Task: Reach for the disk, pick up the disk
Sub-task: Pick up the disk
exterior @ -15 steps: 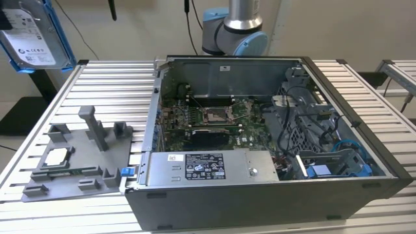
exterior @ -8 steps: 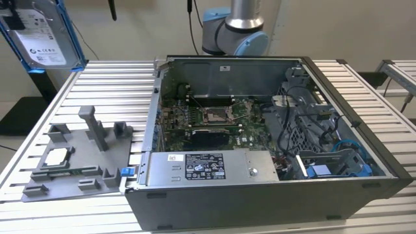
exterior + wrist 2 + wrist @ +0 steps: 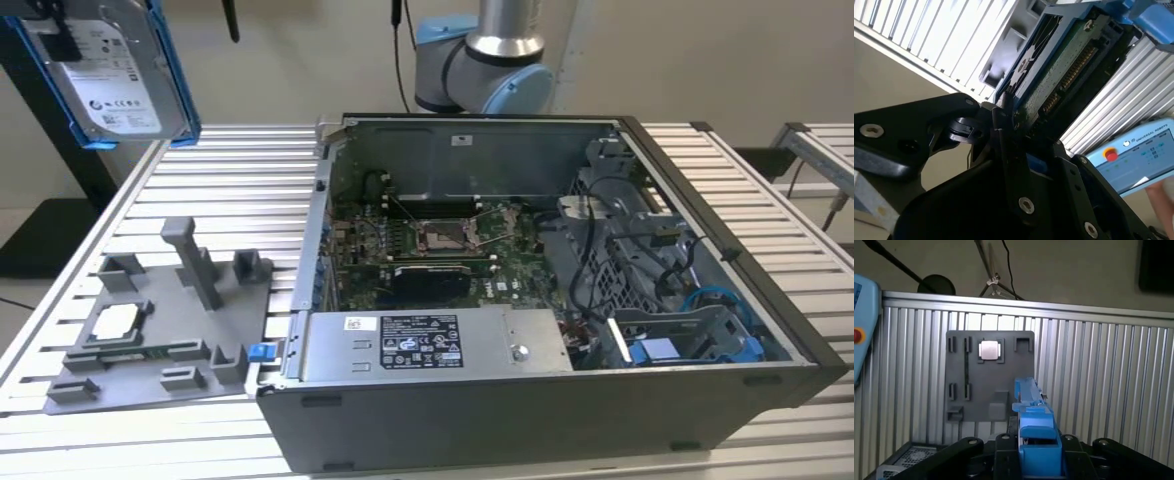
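The gripper point(image 3: 1004, 119) is clenched on the disk point(image 3: 1064, 60), its black fingers point(image 3: 1002, 131) pinching one edge of the blue frame, so that the second wrist view looks along the drive's underside with its green circuit board and row of connector contacts. In the first wrist view the disk point(image 3: 1034, 412) shows edge-on as a blue plastic strip standing out from between the gripper's black links. In the exterior view the disk point(image 3: 114, 75) hangs in the air at the far corner on the exterior view's left, tilted, its white label facing the camera, clear of the slatted metal table point(image 3: 227, 190). Below it on the table lies a grey holder plate point(image 3: 160, 320) with upright posts, and a small square silver chip point(image 3: 111, 322) sits in one of its pockets; the first wrist view shows the same plate point(image 3: 999, 390) and chip point(image 3: 989, 350) from above. To the exterior view's right of the plate stands an open computer case point(image 3: 534, 420) with its motherboard point(image 3: 441, 240) exposed. The arm's base joint point(image 3: 487, 60) rises behind the case. A light blue teach pendant point(image 3: 1134, 155) with a red button lies off the table's edge.
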Motion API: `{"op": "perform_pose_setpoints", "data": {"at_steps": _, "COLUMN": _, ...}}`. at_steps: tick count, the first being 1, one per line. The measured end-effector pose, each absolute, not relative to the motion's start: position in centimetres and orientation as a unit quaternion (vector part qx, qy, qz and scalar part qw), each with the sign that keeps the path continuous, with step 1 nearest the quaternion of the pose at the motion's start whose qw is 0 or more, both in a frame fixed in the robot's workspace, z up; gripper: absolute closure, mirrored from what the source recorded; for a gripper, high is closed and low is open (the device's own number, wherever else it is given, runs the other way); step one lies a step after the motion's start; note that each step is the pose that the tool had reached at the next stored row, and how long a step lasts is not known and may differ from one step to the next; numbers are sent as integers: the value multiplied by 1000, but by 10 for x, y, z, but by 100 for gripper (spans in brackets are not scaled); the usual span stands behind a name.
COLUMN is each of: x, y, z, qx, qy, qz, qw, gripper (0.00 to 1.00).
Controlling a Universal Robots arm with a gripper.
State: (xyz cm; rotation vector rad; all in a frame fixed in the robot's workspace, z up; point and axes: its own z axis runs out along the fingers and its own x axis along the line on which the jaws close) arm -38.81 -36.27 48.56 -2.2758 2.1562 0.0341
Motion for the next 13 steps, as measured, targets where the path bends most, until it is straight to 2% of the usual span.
{"op": "perform_pose_setpoints", "data": {"at_steps": 13, "x": -348, "y": -363, "z": 486, "qx": -726, "qy": 688, "qz": 13, "qw": 1, "gripper": 100}}
